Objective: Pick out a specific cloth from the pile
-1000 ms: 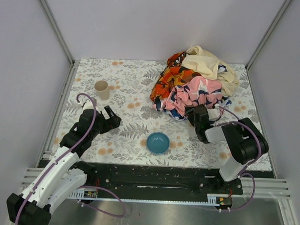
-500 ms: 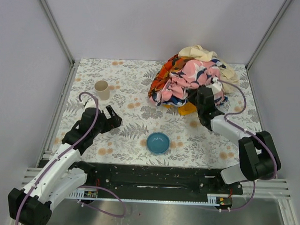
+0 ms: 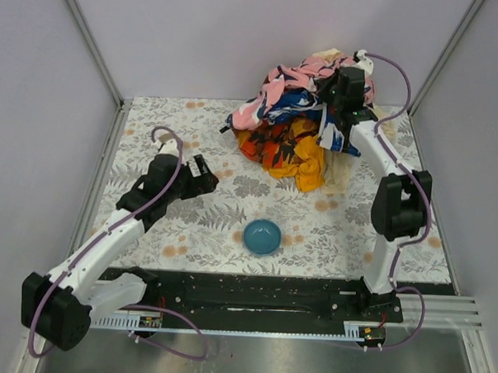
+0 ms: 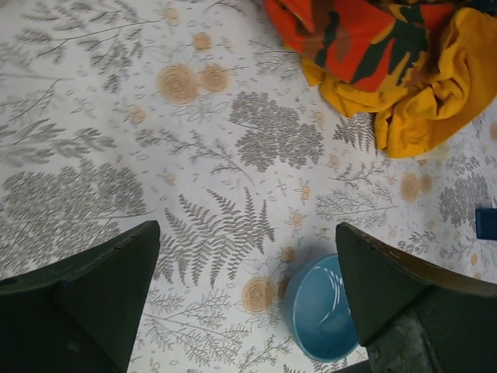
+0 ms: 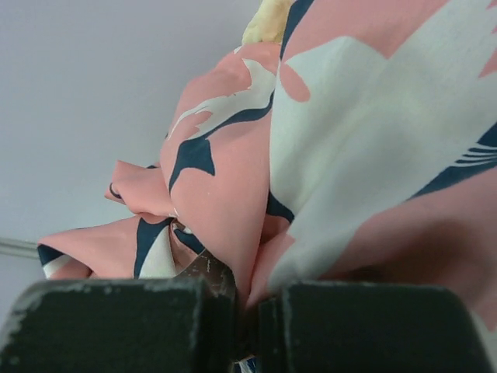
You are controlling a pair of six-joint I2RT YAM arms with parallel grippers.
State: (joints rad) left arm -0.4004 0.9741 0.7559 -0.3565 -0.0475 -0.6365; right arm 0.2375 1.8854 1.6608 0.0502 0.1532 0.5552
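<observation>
The mustard-yellow cloth (image 3: 310,167) (image 4: 435,85) lies uncovered at the front of the pile (image 3: 288,134), partly under the orange-red leaf-print cloth (image 3: 276,145) (image 4: 349,39). My right gripper (image 3: 346,90) (image 5: 247,299) is shut on a fold of the pink floral cloth (image 3: 287,79) (image 5: 233,179) and holds it up over the back of the pile. My left gripper (image 3: 213,175) (image 4: 247,256) hangs open over the patterned table, to the left of the pile, with nothing between its fingers.
A blue bowl (image 3: 262,236) (image 4: 322,307) sits on the table's near middle, below the left gripper's right finger in the wrist view. A pale cream cloth (image 3: 340,172) trails at the pile's right. Walls stand close behind and beside the pile.
The right gripper closed on the pink floral cloth and lifted it up and back, which bared the orange-red and yellow cloths. The left arm reached forward and right toward the pile.
</observation>
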